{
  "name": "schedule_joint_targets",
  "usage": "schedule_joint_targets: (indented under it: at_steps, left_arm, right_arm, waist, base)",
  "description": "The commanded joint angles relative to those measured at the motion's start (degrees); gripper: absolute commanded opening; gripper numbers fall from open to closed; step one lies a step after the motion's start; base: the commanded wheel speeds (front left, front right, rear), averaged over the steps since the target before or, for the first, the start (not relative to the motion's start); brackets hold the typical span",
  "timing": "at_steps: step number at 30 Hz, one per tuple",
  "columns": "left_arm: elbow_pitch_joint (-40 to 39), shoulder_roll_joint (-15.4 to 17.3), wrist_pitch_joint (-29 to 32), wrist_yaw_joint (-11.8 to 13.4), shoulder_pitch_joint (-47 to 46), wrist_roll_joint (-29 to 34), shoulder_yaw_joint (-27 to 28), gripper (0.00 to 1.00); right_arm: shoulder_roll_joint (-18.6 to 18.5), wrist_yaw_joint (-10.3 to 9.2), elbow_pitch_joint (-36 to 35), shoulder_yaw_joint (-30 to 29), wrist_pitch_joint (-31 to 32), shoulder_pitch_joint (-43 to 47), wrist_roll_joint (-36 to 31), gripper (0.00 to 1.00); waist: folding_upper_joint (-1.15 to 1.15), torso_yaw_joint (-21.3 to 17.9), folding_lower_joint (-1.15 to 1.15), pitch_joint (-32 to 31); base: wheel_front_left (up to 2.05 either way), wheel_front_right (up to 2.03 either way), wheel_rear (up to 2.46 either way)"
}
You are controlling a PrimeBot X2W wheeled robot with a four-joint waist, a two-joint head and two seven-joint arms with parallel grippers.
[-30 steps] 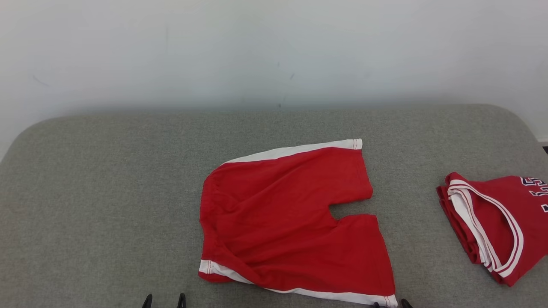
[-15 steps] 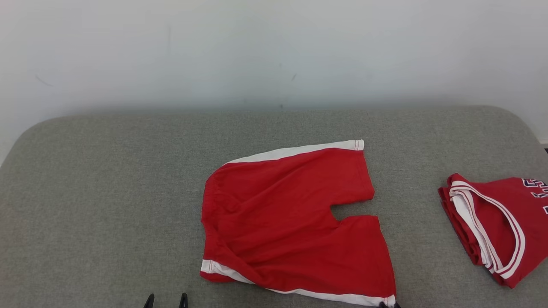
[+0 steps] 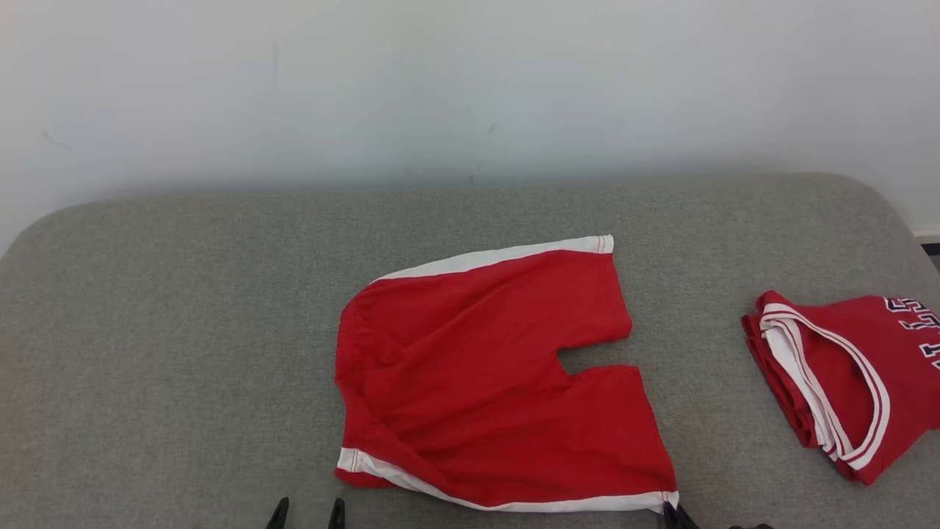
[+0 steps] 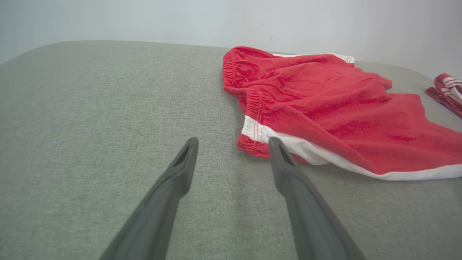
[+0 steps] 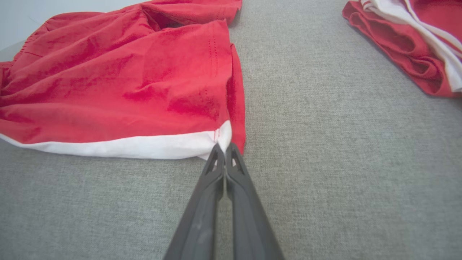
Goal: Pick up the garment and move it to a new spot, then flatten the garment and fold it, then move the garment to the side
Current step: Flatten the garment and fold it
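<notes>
- Since a second ago, the right gripper (image 3: 674, 514) has brought its fingers, then apart on either side of the near hem corner of the red shorts (image 3: 485, 375), together on that corner. The left gripper (image 3: 308, 512) has kept its fingers wide.
- Head view: the shorts lie spread on the grey bench (image 3: 183, 330), slightly toward 5 o'clock of its middle. The waistband points to 9 o'clock and the legs to 3 o'clock. White stripes run along the 12 and 6 o'clock edges. A folded red jersey (image 3: 844, 375) lies well apart at 3 o'clock. The right fingertips meet the shorts' 5 o'clock corner, and the left fingertips sit near the 7 o'clock corner.
- Left wrist view: the fingers stand apart over bare bench. One tip overlaps the waistband corner, though contact cannot be told. The shorts spread toward 2 o'clock.
- Right wrist view: the fingers are pressed together, clamped on the white-striped hem corner. The shorts spread toward 10 o'clock, and the jersey lies at 1 o'clock.
</notes>
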Motion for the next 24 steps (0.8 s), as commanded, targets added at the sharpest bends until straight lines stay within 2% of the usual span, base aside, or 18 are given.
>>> schedule_joint_targets:
  at_steps: [1, 7, 14, 24]
  left_arm:
    - [0.28, -0.05, -0.18, -0.40, -0.97, -0.34, -0.35, 1.00]
    - [1.02, -0.02, -0.17, -1.41, -3.15, -2.32, -1.88, 1.00]
    - [3.17, -0.02, -0.17, -1.84, -6.08, -0.99, -1.52, 1.00]
    - [7.34, 0.82, -0.17, -1.79, -10.27, -2.65, -2.49, 1.00]
  right_arm:
    - [0.08, -0.16, -0.41, -0.02, 0.01, 0.14, -0.33, 0.00]
    - [0.05, -0.16, -1.08, 0.59, 0.01, -1.30, -0.50, 0.00]
    - [-0.09, -0.16, -2.03, 0.98, 0.01, -2.34, -0.14, 0.00]
    - [-0.08, -0.16, -2.93, 1.67, 0.01, -3.82, 0.35, 0.00]
  waist:
    - [0.00, -0.66, 0.00, 0.42]
    - [0.00, -2.23, 0.00, 1.93]
    - [0.00, -3.05, 0.00, 3.97]
    - [0.00, -3.54, 0.00, 6.89]
  base:
    - [0.00, 0.00, 0.00]
    - [0.00, 0.00, 0.00]
    - [0.00, 0.00, 0.00]
    - [0.00, 0.00, 0.00]
